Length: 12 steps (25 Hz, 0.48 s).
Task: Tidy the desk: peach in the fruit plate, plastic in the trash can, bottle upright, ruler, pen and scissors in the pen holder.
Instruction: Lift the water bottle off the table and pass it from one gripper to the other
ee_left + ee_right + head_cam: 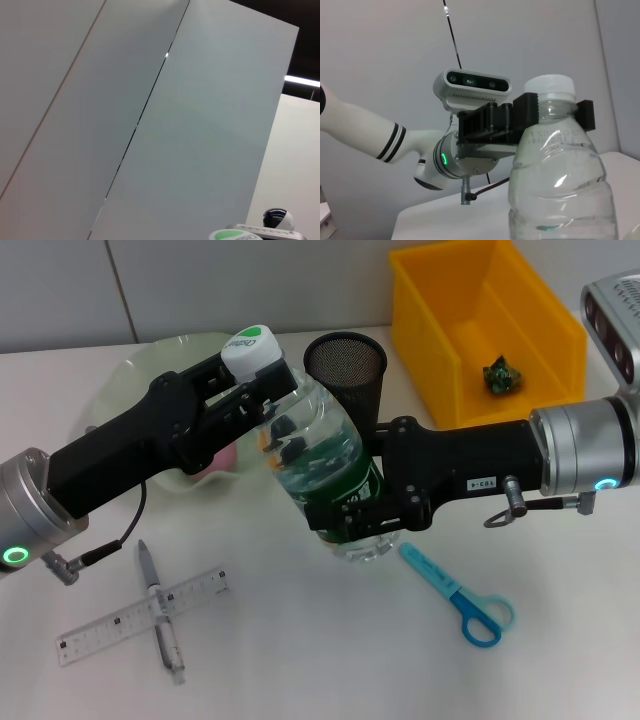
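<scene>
The clear water bottle (320,455) with a white, green-marked cap (250,348) leans mid-table, cap toward the back left. My left gripper (262,390) is closing on its neck, and the right wrist view shows its black fingers (492,122) beside the neck of the bottle (560,175). My right gripper (355,515) is shut on the bottle's lower body. The pink peach (215,462) lies partly hidden under my left arm, at the edge of the pale green fruit plate (150,370). Blue scissors (460,595), a pen (160,610) and a ruler (120,625) lie on the table. Green plastic (502,375) sits in the yellow trash can (560,330).
The black mesh pen holder (345,365) stands just behind the bottle, between plate and trash can. The pen lies across the ruler at the front left. The left wrist view shows mostly wall panels and the cap's (232,235) edge.
</scene>
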Available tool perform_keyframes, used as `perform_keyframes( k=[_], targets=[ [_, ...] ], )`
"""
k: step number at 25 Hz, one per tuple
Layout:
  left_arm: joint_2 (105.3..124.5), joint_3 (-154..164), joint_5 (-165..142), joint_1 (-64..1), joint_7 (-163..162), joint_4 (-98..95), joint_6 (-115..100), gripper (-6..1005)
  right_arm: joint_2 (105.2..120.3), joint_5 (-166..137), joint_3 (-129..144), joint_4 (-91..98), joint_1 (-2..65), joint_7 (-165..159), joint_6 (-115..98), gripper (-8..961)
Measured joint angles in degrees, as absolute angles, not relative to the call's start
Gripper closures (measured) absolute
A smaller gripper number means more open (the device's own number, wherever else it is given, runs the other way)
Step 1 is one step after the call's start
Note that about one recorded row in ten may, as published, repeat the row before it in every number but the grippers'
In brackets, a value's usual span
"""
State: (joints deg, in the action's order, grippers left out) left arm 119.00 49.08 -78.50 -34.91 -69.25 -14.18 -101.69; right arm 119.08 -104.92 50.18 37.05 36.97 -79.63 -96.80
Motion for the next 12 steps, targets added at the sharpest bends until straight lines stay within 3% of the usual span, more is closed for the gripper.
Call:
perform_keyframes(
  k=[5, 12],
  targets=[
    [119.00, 48.8, -78.5, -34.9, -69.9, -14.1, -101.7, 555, 119.08, -104.9, 50.2, 37.3, 37.0, -80.4, -97.1, 140],
    [118.94, 48.7, -78.3, -34.8, -70.5, -14.1, -101.9, 555, 119.06, -104.9, 50.2, 37.7, 37.2, -80.8, -97.2, 138]
  ],
)
